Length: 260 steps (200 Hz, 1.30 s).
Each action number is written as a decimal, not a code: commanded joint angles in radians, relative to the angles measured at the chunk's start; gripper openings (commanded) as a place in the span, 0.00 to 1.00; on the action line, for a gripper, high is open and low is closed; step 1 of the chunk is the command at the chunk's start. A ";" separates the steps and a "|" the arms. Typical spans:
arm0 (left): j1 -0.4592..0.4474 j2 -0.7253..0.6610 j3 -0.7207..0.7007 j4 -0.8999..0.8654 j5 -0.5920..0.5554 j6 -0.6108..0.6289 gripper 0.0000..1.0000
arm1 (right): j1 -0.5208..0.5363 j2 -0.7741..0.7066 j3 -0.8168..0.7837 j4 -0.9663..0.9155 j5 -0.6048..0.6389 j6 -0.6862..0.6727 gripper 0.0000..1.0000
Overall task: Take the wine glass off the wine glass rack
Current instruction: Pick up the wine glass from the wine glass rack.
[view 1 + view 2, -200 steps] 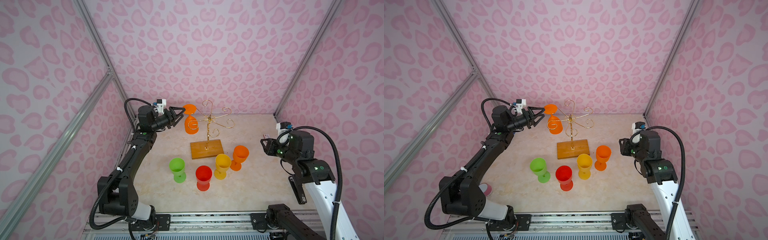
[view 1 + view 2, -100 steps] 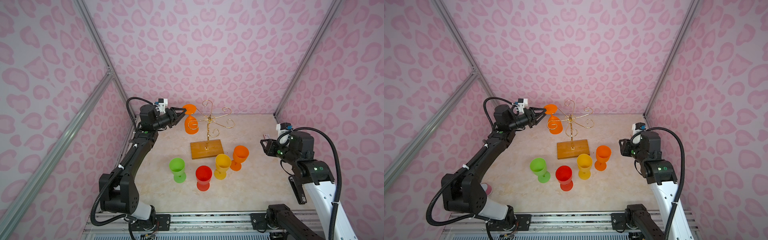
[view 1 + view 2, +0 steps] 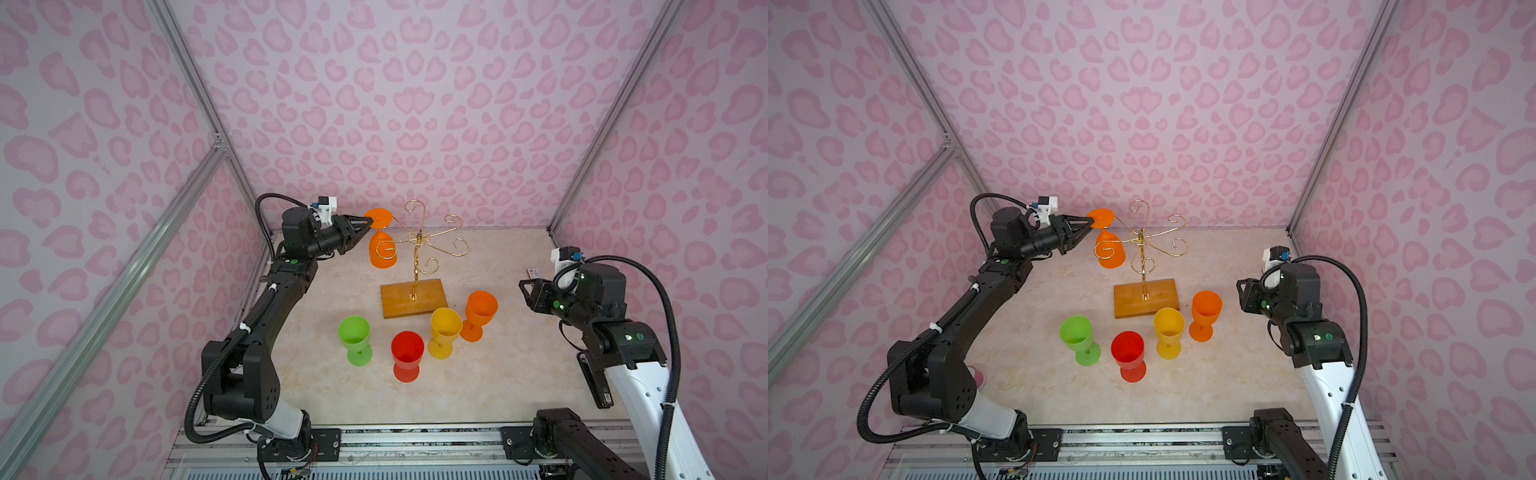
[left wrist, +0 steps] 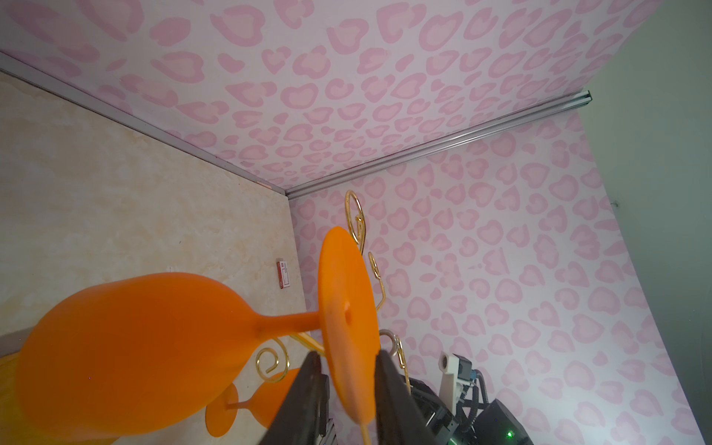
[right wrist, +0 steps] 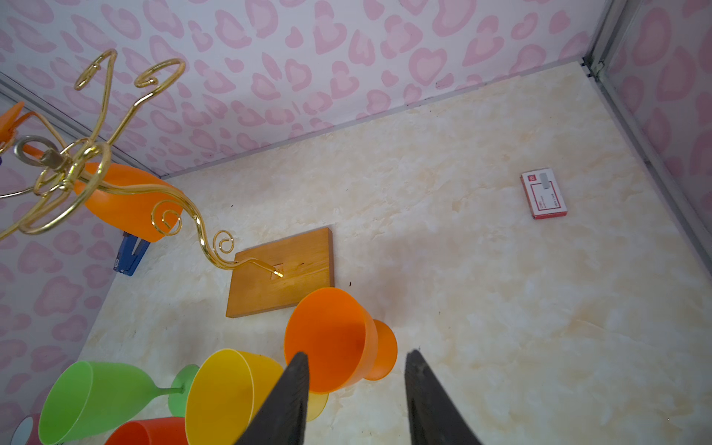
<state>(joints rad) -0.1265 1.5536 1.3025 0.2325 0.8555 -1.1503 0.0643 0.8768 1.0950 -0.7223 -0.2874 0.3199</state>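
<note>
Narrowed further, the left tool [image 4: 348,356] was set astride the foot of the orange wine glass [image 3: 382,251]; clamping couldn't be told. Nothing was lifted off the wine glass rack [image 3: 399,300] yet.

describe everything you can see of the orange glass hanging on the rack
The hanging orange wine glass looks like matte plastic: rounded bowl, thin stem, flat round foot. It hangs upside down, bowl downward, foot uppermost on a curled arm of the gold wire rack, on the side nearest the left arm. The left gripper straddles the foot's rim; firm contact is unclear.
</note>
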 commanded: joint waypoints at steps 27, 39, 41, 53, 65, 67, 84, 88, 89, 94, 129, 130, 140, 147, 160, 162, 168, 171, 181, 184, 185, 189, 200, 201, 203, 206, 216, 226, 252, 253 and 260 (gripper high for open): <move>-0.001 0.014 0.015 0.021 0.005 0.020 0.20 | -0.001 -0.002 -0.012 0.028 -0.004 -0.001 0.42; -0.001 0.017 0.017 0.020 0.006 0.020 0.18 | -0.001 -0.002 -0.014 0.031 -0.005 0.002 0.42; -0.001 0.017 0.017 0.021 0.006 0.021 0.18 | -0.001 -0.002 -0.014 0.031 -0.005 0.002 0.42; 0.000 0.017 0.019 0.019 0.007 0.020 0.15 | -0.001 -0.002 -0.016 0.033 -0.007 0.005 0.42; 0.000 0.017 0.021 0.018 0.007 0.020 0.14 | 0.000 -0.001 -0.015 0.034 -0.009 0.005 0.42; -0.001 0.017 0.022 0.018 0.006 0.021 0.14 | 0.000 -0.001 -0.015 0.034 -0.009 0.004 0.42; 0.000 0.018 0.026 0.013 0.007 0.021 0.12 | -0.001 0.001 -0.015 0.036 -0.009 0.004 0.42; -0.001 0.018 0.027 0.012 0.007 0.022 0.11 | -0.002 0.001 -0.015 0.036 -0.011 0.005 0.42; -0.001 0.019 0.027 0.011 0.007 0.021 0.11 | -0.002 0.001 -0.016 0.036 -0.011 0.005 0.42; 0.000 0.020 0.029 0.010 0.005 0.021 0.10 | -0.001 0.001 -0.016 0.037 -0.010 0.007 0.42; 0.002 0.013 0.034 0.006 0.007 0.008 0.03 | -0.003 0.001 -0.017 0.039 -0.014 0.009 0.42; 0.002 0.014 0.034 0.005 0.007 0.007 0.03 | -0.002 0.001 -0.017 0.038 -0.014 0.009 0.42; 0.003 0.007 0.035 0.005 0.008 0.000 0.03 | -0.002 0.002 -0.017 0.039 -0.015 0.008 0.42; 0.004 0.005 0.037 0.007 0.010 -0.007 0.03 | -0.002 0.002 -0.017 0.040 -0.015 0.011 0.42; 0.009 0.001 0.036 0.017 0.016 -0.031 0.03 | -0.003 0.004 -0.017 0.042 -0.020 0.012 0.42; 0.009 0.001 0.036 0.017 0.017 -0.035 0.03 | -0.003 0.004 -0.017 0.043 -0.022 0.013 0.42; 0.011 -0.001 0.037 0.019 0.019 -0.044 0.03 | -0.002 0.004 -0.017 0.044 -0.024 0.015 0.42; 0.013 -0.003 0.037 0.019 0.019 -0.049 0.03 | -0.003 0.005 -0.017 0.046 -0.025 0.016 0.42; 0.018 -0.007 0.033 0.025 0.017 -0.069 0.03 | -0.003 0.005 -0.018 0.048 -0.029 0.018 0.42; 0.020 -0.008 0.031 0.028 0.016 -0.077 0.03 | -0.002 0.007 -0.017 0.049 -0.030 0.018 0.42; 0.020 -0.009 0.030 0.030 0.016 -0.080 0.03 | -0.002 0.007 -0.017 0.049 -0.030 0.019 0.42; 0.022 -0.012 0.027 0.034 0.015 -0.089 0.03 | -0.003 0.007 -0.017 0.050 -0.030 0.020 0.42; 0.028 -0.018 0.025 0.039 0.011 -0.112 0.03 | -0.003 0.007 -0.015 0.051 -0.028 0.022 0.42; 0.028 -0.018 0.024 0.039 0.012 -0.113 0.03 | -0.003 0.007 -0.015 0.051 -0.027 0.022 0.42; 0.029 -0.019 0.023 0.043 0.013 -0.118 0.03 | -0.003 0.007 -0.015 0.050 -0.027 0.022 0.42; 0.028 -0.020 0.023 0.047 0.012 -0.124 0.03 | -0.003 0.007 -0.016 0.049 -0.026 0.023 0.42; 0.031 -0.023 0.025 0.049 0.014 -0.133 0.03 | -0.002 0.007 -0.015 0.049 -0.027 0.022 0.42; 0.031 -0.024 0.027 0.052 0.011 -0.146 0.03 | -0.002 0.008 -0.015 0.051 -0.028 0.023 0.42; 0.031 -0.012 0.037 0.056 0.008 -0.158 0.03 | -0.003 0.010 -0.019 0.055 -0.032 0.024 0.42; 0.030 -0.012 0.037 0.056 0.008 -0.158 0.03 | -0.003 0.010 -0.019 0.055 -0.032 0.025 0.42; 0.031 -0.004 0.037 0.059 0.007 -0.162 0.03 | -0.003 0.010 -0.018 0.055 -0.032 0.025 0.42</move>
<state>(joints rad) -0.0982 1.5421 1.3266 0.2371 0.8726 -1.2903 0.0628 0.8860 1.0843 -0.6994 -0.3084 0.3458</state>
